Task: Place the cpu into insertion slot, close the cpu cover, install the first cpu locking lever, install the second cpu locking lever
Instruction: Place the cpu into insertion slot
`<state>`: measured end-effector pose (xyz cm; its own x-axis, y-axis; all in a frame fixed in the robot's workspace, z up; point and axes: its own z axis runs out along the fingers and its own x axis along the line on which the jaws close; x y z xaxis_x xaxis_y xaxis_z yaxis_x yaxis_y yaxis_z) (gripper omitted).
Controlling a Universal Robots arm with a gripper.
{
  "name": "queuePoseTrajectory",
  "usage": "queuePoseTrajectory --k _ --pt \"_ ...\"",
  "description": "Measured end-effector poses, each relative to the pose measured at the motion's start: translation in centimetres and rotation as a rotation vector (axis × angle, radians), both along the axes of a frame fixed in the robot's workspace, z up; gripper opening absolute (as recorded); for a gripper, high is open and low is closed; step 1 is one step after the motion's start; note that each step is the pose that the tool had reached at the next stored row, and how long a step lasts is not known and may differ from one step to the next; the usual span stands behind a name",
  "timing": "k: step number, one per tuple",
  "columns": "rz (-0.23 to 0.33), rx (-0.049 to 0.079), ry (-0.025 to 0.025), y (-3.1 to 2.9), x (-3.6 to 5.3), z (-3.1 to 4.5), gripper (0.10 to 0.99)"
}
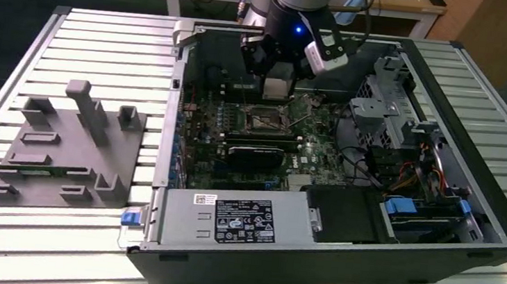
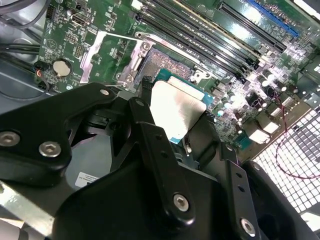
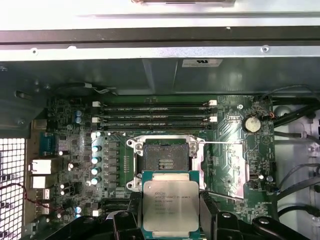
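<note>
Closest to me, the open PC case (image 1: 316,263) lies flat on the slatted table (image 1: 106,30), with a grey fixture block (image 1: 67,145) off to the exterior view's left. Further in on the motherboard (image 1: 233,161), the socket (image 3: 167,160) sits bare, and the cpu cover (image 2: 91,56) is flipped open beside it. Past that, the gripper (image 1: 277,88) hangs over the board, its fingers pinching the cpu (image 3: 171,207) by its edges, up in the air near the socket.
</note>
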<state>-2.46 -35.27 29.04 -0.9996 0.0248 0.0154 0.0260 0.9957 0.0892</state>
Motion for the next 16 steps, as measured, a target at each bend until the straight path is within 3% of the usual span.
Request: queuePoseTrajectory --k 16 --pt "0.0 0.0 -0.0001 0.27 -0.51 -2.01 0.541"
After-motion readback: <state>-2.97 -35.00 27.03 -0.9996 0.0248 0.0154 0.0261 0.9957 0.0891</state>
